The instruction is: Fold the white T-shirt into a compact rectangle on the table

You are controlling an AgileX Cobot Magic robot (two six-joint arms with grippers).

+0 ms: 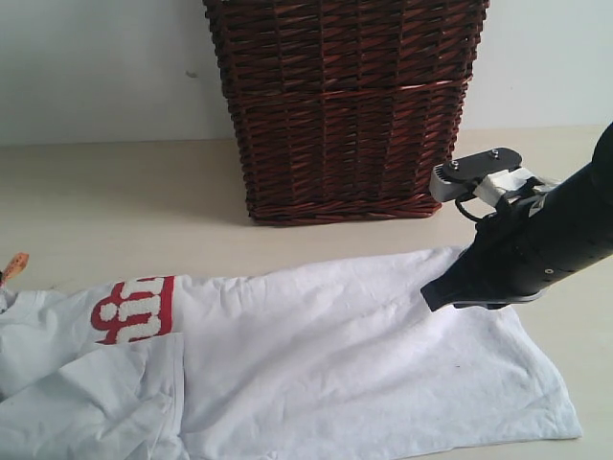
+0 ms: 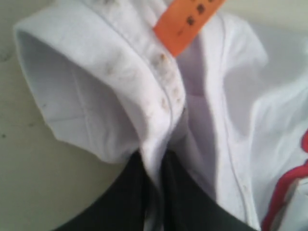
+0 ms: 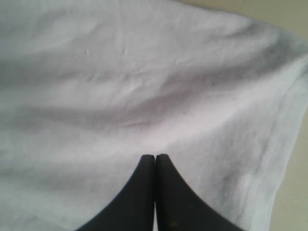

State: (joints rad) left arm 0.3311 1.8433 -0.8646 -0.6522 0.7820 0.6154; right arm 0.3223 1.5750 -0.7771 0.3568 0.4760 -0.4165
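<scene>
The white T-shirt (image 1: 335,355) lies stretched across the table (image 1: 115,201), red lettering (image 1: 134,309) at the left and the hem end at the right. Its left part is bunched and partly folded over. In the left wrist view my left gripper (image 2: 154,166) is shut on a pinched fold of the collar (image 2: 144,82), just below the orange tag (image 2: 187,21). This gripper is out of the exterior view. My right gripper (image 1: 433,299) is shut with nothing between its fingers. Its tips (image 3: 155,158) hover over flat shirt cloth (image 3: 120,86) near the hem.
A tall dark wicker basket (image 1: 345,105) stands at the back of the table, just behind the right arm (image 1: 536,240). Bare table shows left of the basket and along the shirt's right hem (image 3: 284,144). The orange tag (image 1: 14,262) sticks up at the far left edge.
</scene>
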